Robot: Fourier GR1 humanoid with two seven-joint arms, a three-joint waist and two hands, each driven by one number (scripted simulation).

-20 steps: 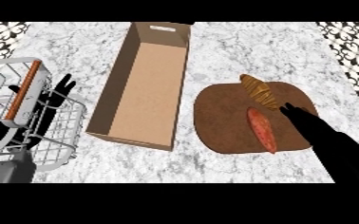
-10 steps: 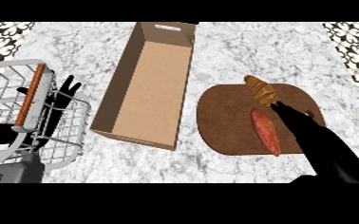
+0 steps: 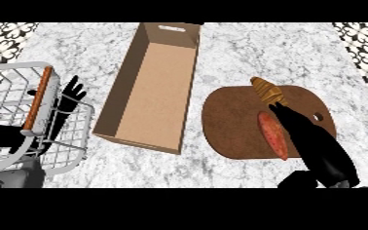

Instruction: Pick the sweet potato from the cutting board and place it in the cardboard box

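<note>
Moved further over the cutting board [image 3: 237,126] since 0.5 s ago: right hand [image 3: 305,134], fingers straight, now alongside the sweet potato [image 3: 272,135] and touching its right edge, not curled round it. Sweet potato lying on the board, near a croissant [image 3: 268,91] at the board's top. Open cardboard box [image 3: 151,87] to the left. Left hand [image 3: 68,97] spread, resting behind a wire basket [image 3: 43,122].

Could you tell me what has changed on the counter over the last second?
The right hand has moved left, up to the reddish-orange sweet potato on the round brown cutting board, not yet gripping it. The golden-brown croissant and long cardboard box stayed put; the white wire basket and left hand shifted a little to the right.
</note>
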